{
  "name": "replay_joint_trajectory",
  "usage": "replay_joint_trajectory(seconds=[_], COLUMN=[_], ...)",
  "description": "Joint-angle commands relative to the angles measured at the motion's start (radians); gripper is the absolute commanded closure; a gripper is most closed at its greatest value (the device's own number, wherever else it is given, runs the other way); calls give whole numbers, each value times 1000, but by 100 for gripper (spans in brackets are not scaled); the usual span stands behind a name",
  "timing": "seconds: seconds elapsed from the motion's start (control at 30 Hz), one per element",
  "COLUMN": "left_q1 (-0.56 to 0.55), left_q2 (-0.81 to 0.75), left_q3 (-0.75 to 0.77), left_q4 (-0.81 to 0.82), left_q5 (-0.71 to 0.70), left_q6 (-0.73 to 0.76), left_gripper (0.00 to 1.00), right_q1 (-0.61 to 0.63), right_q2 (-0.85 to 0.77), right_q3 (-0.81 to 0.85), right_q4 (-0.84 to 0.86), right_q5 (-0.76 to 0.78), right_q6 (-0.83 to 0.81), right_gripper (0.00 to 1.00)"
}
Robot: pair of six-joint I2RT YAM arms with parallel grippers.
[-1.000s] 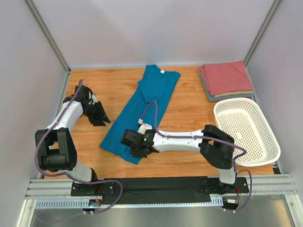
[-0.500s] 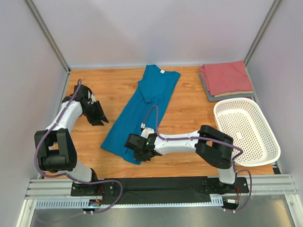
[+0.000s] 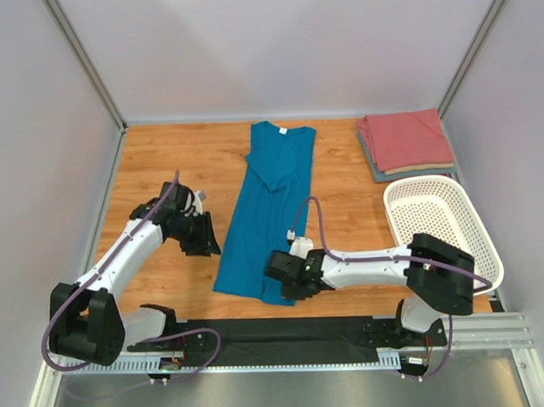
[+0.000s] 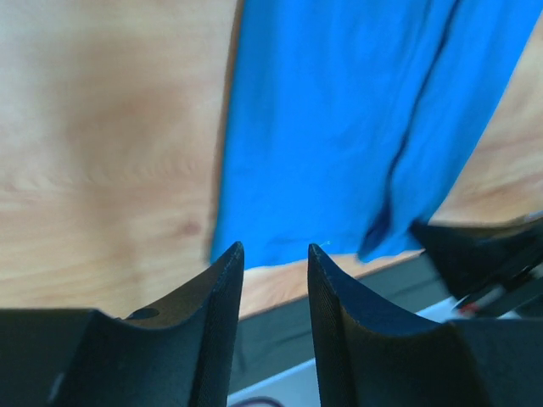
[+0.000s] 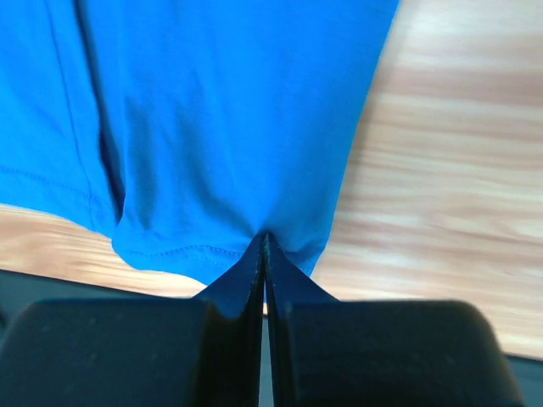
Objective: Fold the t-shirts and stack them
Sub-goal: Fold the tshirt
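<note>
Right wrist view alone shows right gripper (image 5: pixel 264 239) pinching teal t-shirt (image 5: pixel 229 110) hem; left gripper (image 4: pixel 275 248) half-parted, empty.

White arms (image 3: pixel 122 258), black joints (image 3: pixel 433 278), purple cables (image 3: pixel 313 222)

Robot lab test booth: grey panel walls (image 3: pixel 285 51), aluminium rail (image 3: pixel 491 328), wood-grain tabletop (image 3: pixel 190 157).
</note>
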Motion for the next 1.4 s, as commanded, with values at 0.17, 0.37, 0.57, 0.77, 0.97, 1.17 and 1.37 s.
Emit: replay_joint_trajectory(seconds=[0.17,0.37,0.57,0.77,0.97,1.17,1.37], left_q1=[-148,-185,-236,-243,-248,-277,-306], left_q2=[-103,-141,-83,-68,-57,-46,-60], left_q3=[-1,-101,-153,-196,-284,-305,-343], left_q4=[1,33,85,103,174,192,212], left_q5=[35,39,-2,-90,-45,-50,-50], left_q6=[-93,-130,-188,-236,-283,-297,-325], left_gripper=[56,55,53,51,51,52,54], right_q1=[1,-15,-202,-252,-252,-252,-252], right_q2=[-257,-449,-566,-578,-498,-478,-497], right_q3=[-94,-89,-240,-343,-454,-503,-529], right_q4=[-267,-299,-80,62,227,272,271], right_q5=[104,67,-198,-323,-412,-409,-401], right_q6=[-161,-261,-370,-328,-246,-210,-193], right_gripper=[95,61,44,45,51,56,68])
